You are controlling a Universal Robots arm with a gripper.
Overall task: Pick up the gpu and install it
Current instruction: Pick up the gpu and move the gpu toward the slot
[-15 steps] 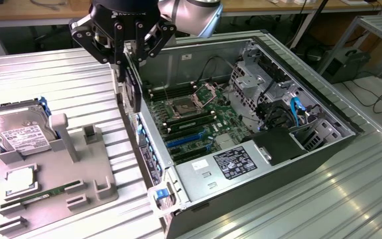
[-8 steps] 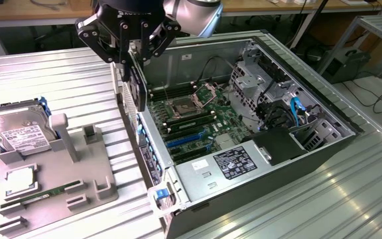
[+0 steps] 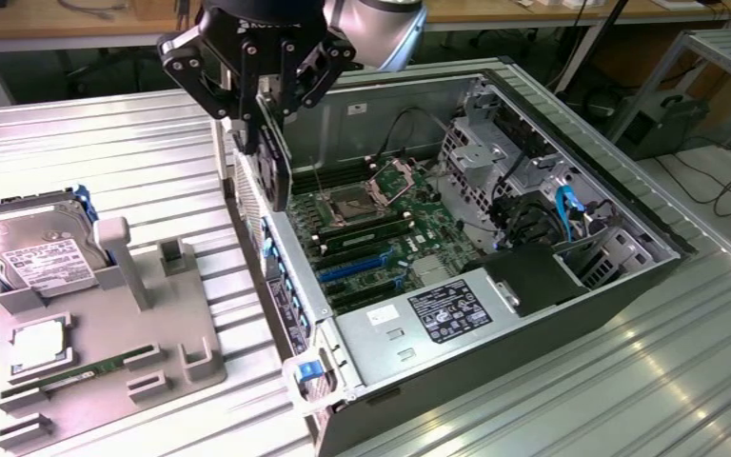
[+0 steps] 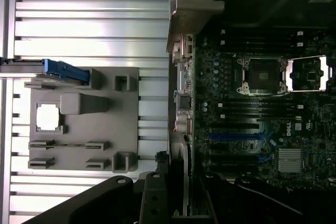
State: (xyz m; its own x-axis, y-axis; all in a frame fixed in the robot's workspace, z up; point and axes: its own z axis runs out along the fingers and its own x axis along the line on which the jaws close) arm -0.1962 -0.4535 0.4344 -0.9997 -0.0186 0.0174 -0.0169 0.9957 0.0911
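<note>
Exterior view: gripper point(image 3: 267, 119) w/ gpu point(image 3: 270, 167) over PC case point(image 3: 493, 381) rim.

You're getting open room above the blue slots point(image 3: 355, 267); the case wall point(image 3: 271, 249) is crowding the gpu point(image 3: 264, 152) you're carrying.

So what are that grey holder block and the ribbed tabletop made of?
Grey holder block: even matte grey with no shine and moulded-looking slots, so probably plastic. Ribbed tabletop: bright silvery slats with sharp reflections, which looks like bare aluminium profile.
</note>
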